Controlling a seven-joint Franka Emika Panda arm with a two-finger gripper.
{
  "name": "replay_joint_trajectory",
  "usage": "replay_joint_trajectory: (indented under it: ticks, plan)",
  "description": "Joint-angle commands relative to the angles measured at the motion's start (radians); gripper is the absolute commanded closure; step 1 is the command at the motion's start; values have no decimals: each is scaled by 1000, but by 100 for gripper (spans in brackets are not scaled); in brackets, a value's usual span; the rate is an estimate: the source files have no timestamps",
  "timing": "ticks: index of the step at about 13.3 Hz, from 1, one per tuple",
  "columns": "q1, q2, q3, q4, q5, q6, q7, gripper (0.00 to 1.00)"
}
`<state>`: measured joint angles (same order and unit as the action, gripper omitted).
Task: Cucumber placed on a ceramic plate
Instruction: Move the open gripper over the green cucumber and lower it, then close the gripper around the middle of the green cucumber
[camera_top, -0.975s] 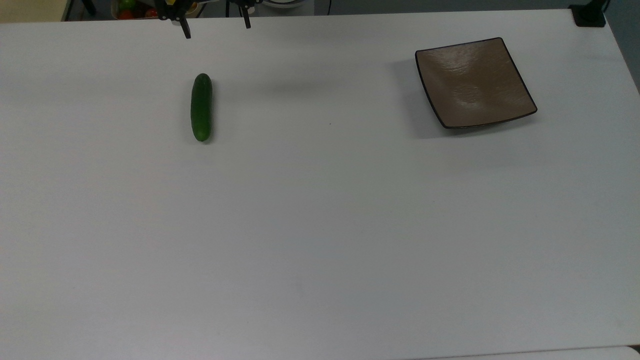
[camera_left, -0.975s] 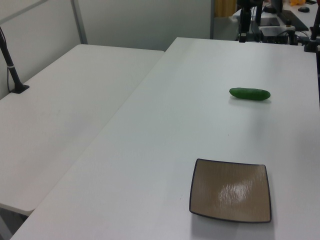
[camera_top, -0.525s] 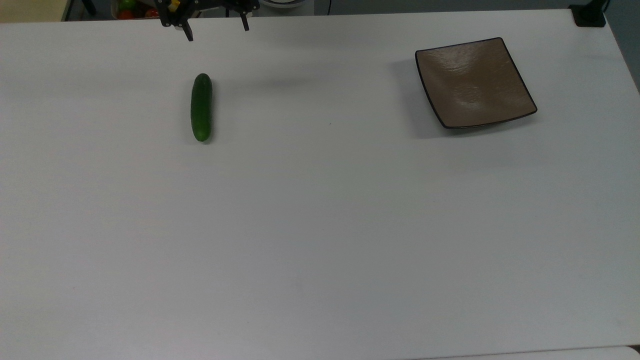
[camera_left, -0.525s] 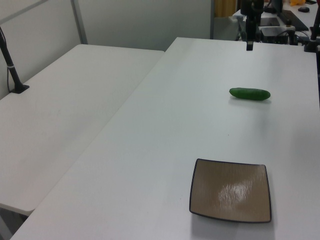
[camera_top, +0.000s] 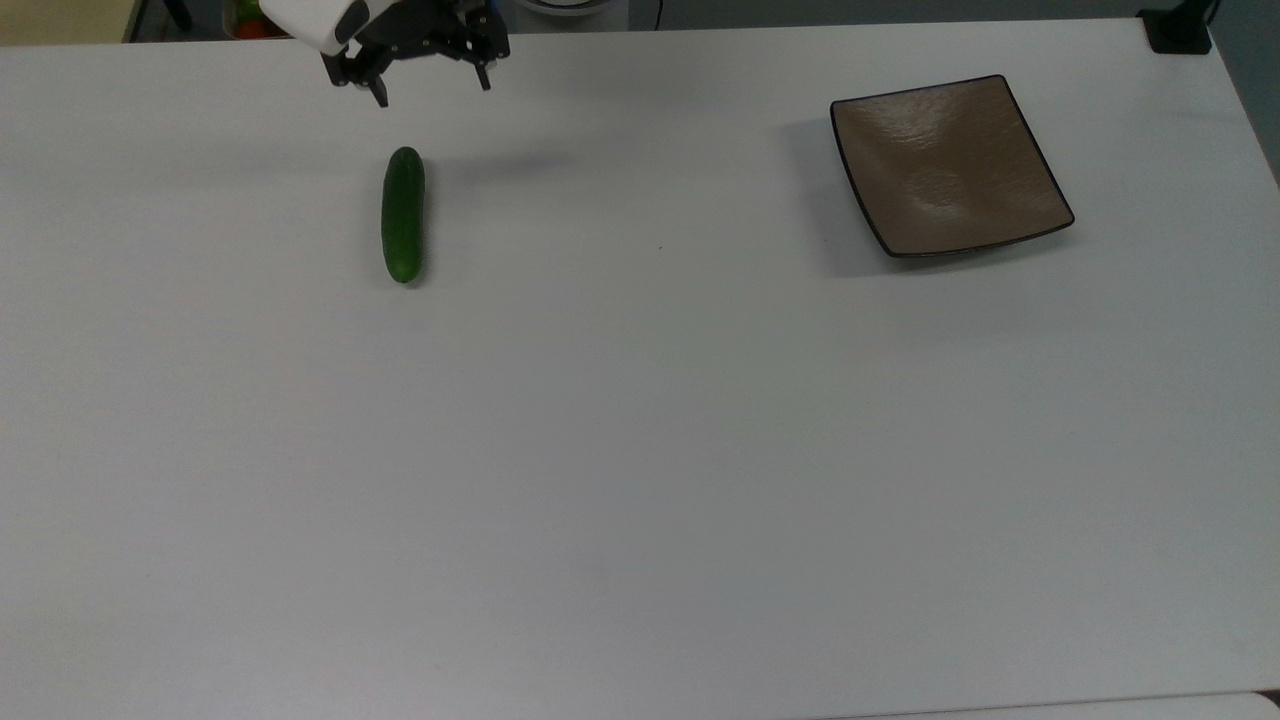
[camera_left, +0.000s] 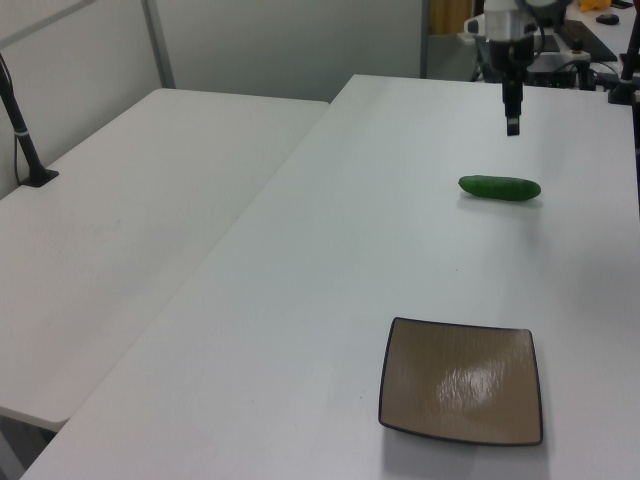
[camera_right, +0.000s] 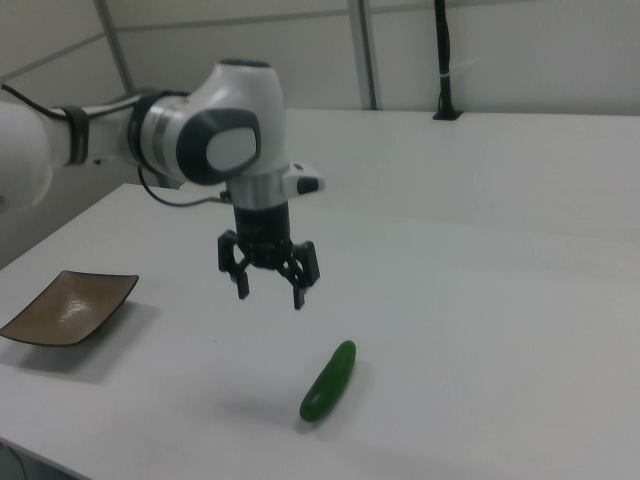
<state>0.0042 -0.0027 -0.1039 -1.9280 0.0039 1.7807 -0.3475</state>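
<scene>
A: What has moved since a second ago?

B: The arm has come further over the white bench (camera_top: 640, 450); its black two-fingered hand (camera_top: 430, 90) now hangs fingers apart, pointing down, empty.

A: And the small dark green cucumber (camera_top: 403, 214)?

B: Untouched, flat on the bench just below and ahead of the hand, lengthwise between the finger lines, so a straight descent would likely straddle it.

A: The square glossy brown ceramic plate (camera_top: 950, 168)?

B: Bare, well apart from the hand, towards the top view's right.
</scene>
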Motion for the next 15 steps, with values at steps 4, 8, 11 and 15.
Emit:
replay_joint_trajectory:
  ticks: [4, 8, 11, 15]
  plan:
    - [-16, -17, -2, -172, -22, 221, 7, 0]
    - [-38, -16, -3, -247, -65, 344, 13, 0]
    - [-59, 21, -7, -301, -103, 501, 84, 0]
    - [-64, 108, -7, -301, -119, 606, 123, 0]
